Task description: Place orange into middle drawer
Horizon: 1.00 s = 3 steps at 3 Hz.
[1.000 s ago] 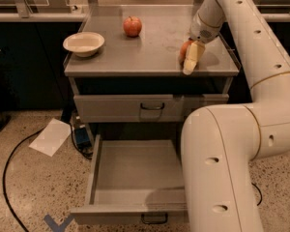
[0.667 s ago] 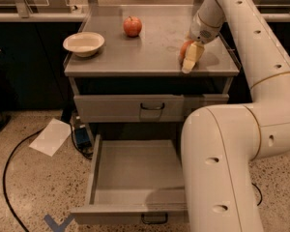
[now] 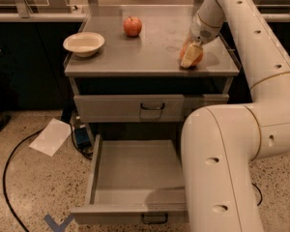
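Observation:
The orange (image 3: 198,57) rests on the right front part of the grey cabinet top (image 3: 150,52). My gripper (image 3: 190,56) reaches down onto it from the upper right and is closing on it; one cream finger (image 3: 189,58) covers the orange's front and the other is hidden behind. The middle drawer (image 3: 130,170) is pulled wide open below, grey and empty, with its dark handle (image 3: 154,220) at the front. My arm's thick lower segment (image 3: 222,168) hides the drawer's right side.
A red apple (image 3: 132,26) stands at the back of the top and a white bowl (image 3: 84,43) at the left. The upper drawer (image 3: 135,108) is closed. A sheet of paper (image 3: 50,136), a blue object (image 3: 80,135) and a black cable (image 3: 7,178) lie on the floor to the left.

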Motion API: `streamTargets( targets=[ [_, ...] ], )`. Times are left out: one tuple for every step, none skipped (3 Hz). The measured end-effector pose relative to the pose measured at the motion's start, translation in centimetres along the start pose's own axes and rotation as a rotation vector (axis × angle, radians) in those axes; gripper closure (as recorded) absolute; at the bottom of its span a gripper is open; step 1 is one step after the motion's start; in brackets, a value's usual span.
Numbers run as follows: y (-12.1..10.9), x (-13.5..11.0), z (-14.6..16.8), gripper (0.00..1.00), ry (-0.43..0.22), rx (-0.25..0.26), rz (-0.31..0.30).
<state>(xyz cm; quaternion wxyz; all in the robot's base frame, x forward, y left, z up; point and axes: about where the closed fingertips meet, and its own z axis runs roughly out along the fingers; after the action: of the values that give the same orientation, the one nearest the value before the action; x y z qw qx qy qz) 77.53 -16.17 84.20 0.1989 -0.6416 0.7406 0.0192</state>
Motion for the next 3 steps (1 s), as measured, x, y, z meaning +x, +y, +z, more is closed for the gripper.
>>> streamTargets(
  targets=[
    [-0.5, -0.3, 0.0, 0.89, -0.023, 0.022, 0.003],
    [-0.6, -1.0, -2.7, 1.00, -0.134, 0.066, 0.004],
    [0.7, -1.9, -6.1, 1.00, -0.227, 0.101, 0.002]
  ],
)
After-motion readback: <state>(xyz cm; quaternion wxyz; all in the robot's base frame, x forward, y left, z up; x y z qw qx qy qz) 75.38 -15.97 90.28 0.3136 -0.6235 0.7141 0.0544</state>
